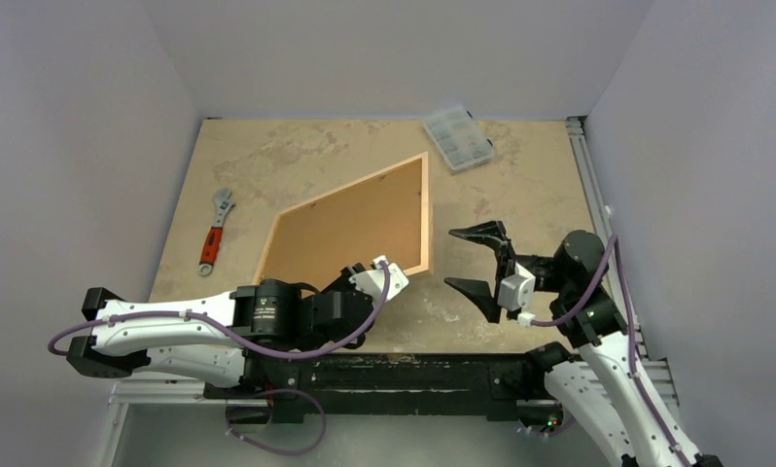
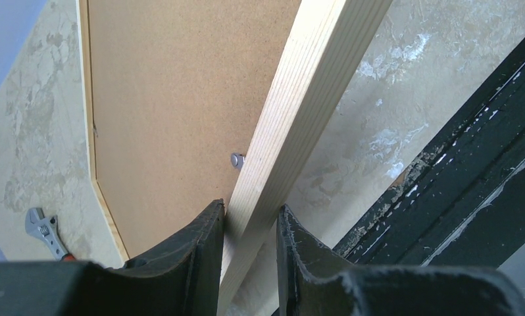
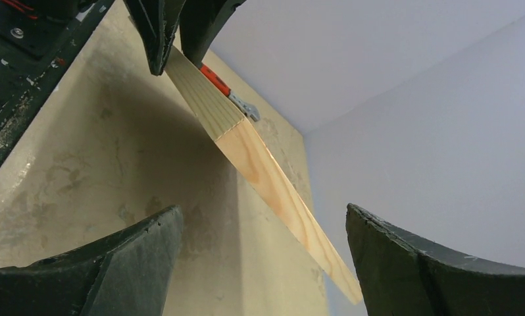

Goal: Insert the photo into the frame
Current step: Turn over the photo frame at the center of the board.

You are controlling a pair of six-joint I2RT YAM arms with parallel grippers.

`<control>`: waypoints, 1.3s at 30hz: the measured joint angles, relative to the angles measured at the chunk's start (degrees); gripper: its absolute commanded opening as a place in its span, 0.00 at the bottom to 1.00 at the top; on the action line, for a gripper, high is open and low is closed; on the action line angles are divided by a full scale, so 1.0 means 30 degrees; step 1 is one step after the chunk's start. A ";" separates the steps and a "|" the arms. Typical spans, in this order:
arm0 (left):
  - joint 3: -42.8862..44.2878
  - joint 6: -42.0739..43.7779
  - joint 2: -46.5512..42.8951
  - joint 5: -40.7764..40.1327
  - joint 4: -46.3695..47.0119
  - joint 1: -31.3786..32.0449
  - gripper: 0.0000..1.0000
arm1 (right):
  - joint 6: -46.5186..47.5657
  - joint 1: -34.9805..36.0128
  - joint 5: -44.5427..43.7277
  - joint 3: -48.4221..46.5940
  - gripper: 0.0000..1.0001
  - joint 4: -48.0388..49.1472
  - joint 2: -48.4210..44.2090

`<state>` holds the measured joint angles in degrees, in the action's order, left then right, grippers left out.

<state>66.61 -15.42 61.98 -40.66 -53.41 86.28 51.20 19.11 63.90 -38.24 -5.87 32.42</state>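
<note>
frame [image 2: 306,99]: mid desk [image 1: 530,204], back side up, tilted. My left jaws pinch its near rail close to the near-right corner, one finger [image 2: 194,257] on the board side, the other on the outside, rail clamped between them

held rail is up off the desk, with a shadow under it in the right wrist view. Far-left edge looks low, can't tell if it touches the desk

brown backing board [image 1: 350,229] sits in the frame and fills the whole opening, so that's what blocks the way in. Small silver tab [image 2: 237,160] on the board, right against the inside of the rail, just ahead of my left fingers

right jaws: spread wide, holding nothing, just right of the frame's near-right corner, tips pointing at it, not touching. Bare desk between them and the rail

around:
- adjustable wrench [image 1: 214,232], red handle, flat on the desk left of the frame, apart from it
- clear compartment box [image 1: 458,138] at the far edge, just beyond the frame's far-right corner, small gap
- black base rail [image 1: 394,375] along the near edge under both arms
</note>
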 measured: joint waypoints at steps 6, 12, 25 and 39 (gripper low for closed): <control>0.0000 0.0000 0.0007 0.0328 0.0044 0.0000 0.00 | 0.1209 0.1137 0.0036 0.0036 0.87 0.1056 0.1829; 0.0000 0.0000 0.0015 0.0583 0.0066 0.0000 0.00 | 0.2601 0.3118 -0.0780 -0.0117 0.81 0.1457 0.3883; 0.0000 -0.0015 0.0015 0.1056 0.0080 0.0000 0.00 | 0.4350 0.5224 -0.1989 -0.1005 0.36 0.1421 0.5457; 0.0903 0.0415 -0.0889 0.0386 -0.0211 0.0160 0.53 | 0.5508 0.5238 -0.2069 -0.1719 0.03 -0.0692 0.5384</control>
<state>69.32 -14.17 59.31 -39.51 -54.04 86.76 67.72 34.83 57.69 -43.40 -7.94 48.58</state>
